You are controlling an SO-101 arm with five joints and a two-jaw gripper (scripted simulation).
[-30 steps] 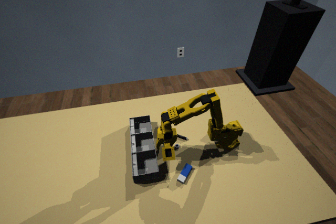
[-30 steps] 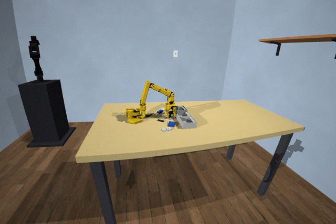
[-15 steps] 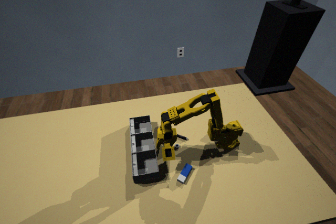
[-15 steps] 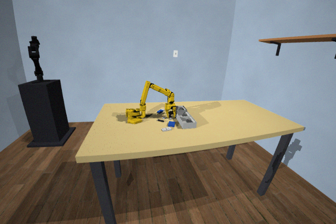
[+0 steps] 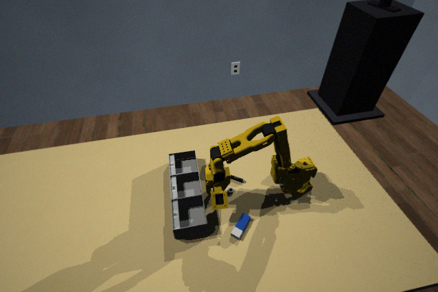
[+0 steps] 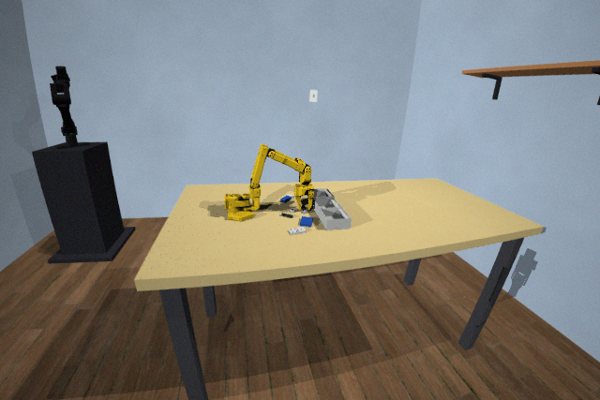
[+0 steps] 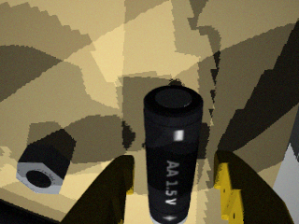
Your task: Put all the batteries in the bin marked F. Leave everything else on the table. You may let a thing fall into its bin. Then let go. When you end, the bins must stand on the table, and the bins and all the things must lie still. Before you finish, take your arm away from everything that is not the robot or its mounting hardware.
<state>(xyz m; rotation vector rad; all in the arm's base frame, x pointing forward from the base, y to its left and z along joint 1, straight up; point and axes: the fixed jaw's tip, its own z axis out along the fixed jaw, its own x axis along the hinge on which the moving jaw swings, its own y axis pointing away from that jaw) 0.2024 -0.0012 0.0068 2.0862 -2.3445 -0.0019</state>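
Note:
A black AA battery [image 7: 174,140] [image 6: 305,207] lies between the two fingers of my gripper [image 7: 175,163] in the wrist view. Table shows on both sides of the battery, so the gripper is open around it without gripping. A second thin black battery [image 5: 237,178] [image 6: 287,214] lies on the table on the robot-base side of the gripper. The joined row of three grey bins [image 5: 190,232] [image 6: 337,224] stands just beyond the gripper. The bin letters are too small to read. In the top view the arm hides the fingertips and the first battery.
A metal nut [image 5: 230,191] [image 7: 41,167] lies beside the gripper. A blue-and-white eraser [image 5: 242,223] [image 6: 286,199] lies to one side. A blue block [image 6: 306,221] and a white piece with studs or dots [image 6: 296,230] lie on the other side, near the bins.

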